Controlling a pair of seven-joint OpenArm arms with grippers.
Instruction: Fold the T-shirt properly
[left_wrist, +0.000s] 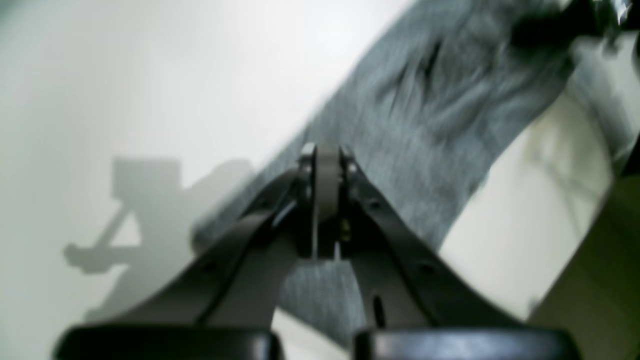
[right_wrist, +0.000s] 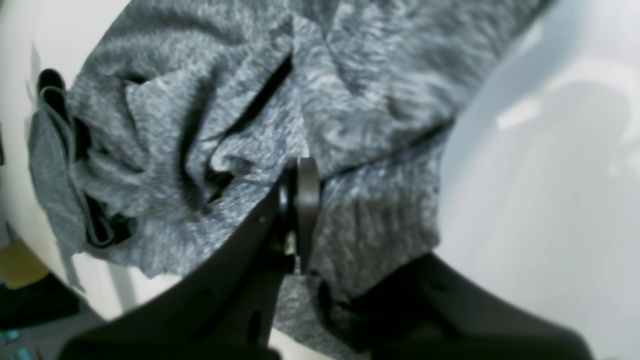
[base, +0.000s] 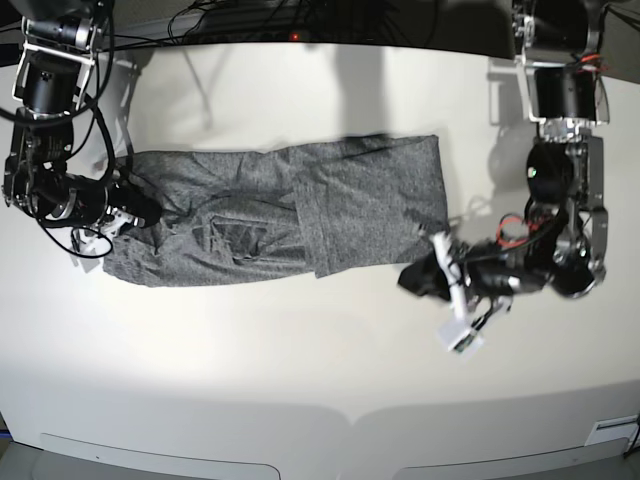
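While the left wrist view is blurring with motion, it is showing the left gripper (left_wrist: 326, 165) with its jaws pressed together; the T-shirt (left_wrist: 425, 115) is running as a grey band from beneath the fingers away to the upper right, but whether any cloth is caught between them I cannot tell.

In the right wrist view, the right gripper (right_wrist: 300, 185) is sitting on rumpled grey knit (right_wrist: 210, 120), jaws drawn together, apparently pinching a fold at the shirt's end, with the bunched cloth lying ahead and to the left.

From the base view, the shirt (base: 290, 215) is lying on the white table (base: 320, 370) with its long axis side to side. The right gripper (base: 140, 213) is meeting one narrow end; the left gripper (base: 418, 277) is sitting just off the opposite lower corner. Judging by this, each arm is nearest its own end, so the coming fold is likely turning on carrying one end along that axis.
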